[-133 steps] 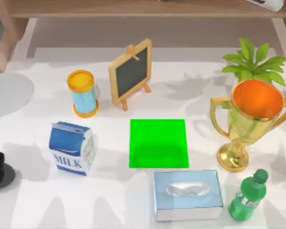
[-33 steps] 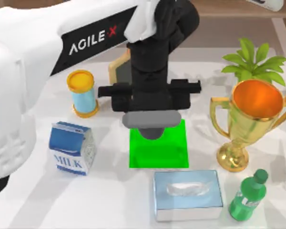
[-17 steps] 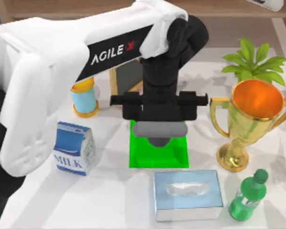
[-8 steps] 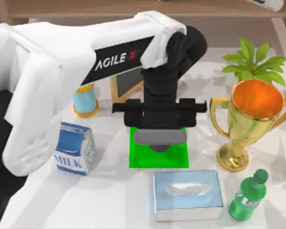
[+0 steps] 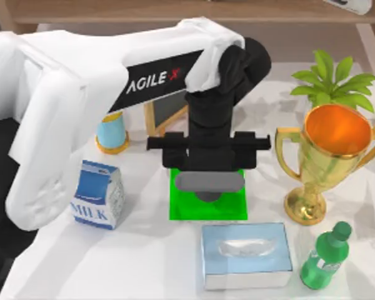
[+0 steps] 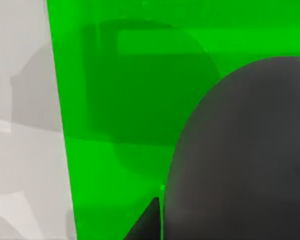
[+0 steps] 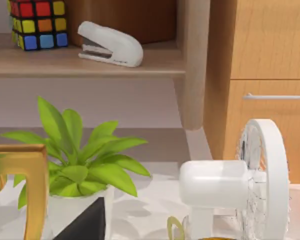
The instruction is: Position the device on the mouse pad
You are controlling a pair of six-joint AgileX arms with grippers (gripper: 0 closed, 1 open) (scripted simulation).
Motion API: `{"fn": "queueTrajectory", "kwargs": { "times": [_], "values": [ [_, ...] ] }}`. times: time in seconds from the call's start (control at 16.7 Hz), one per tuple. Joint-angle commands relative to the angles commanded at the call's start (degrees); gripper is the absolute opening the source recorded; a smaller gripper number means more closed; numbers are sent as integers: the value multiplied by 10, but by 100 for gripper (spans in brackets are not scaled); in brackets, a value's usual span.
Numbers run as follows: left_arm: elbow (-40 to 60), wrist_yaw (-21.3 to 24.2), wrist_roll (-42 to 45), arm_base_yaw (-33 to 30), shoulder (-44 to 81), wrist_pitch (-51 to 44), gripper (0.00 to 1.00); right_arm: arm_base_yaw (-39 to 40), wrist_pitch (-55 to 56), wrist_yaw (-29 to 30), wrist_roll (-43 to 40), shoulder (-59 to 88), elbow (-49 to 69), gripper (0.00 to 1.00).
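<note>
My left arm reaches in from the top view's left, its white forearm angled across the table and its black wrist bent straight down, so the left gripper (image 5: 209,187) hangs over the far half of the mouse pad (image 5: 207,209). A grey rounded device (image 5: 210,182) sits under the jaws; whether they clamp it or stand apart, I cannot tell. In the left wrist view, the device (image 6: 245,155) looms dark above the green pad (image 6: 120,120).
</note>
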Motion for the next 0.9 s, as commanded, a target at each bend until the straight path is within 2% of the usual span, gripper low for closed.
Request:
{"fn": "queueTrajectory", "kwargs": {
  "times": [0.54,0.9],
  "values": [
    [0,0,0,0,0,0,98,0,0,0,0,0,0,100],
    [0,0,0,0,0,0,100,0,0,0,0,0,0,100]
  ]
}}
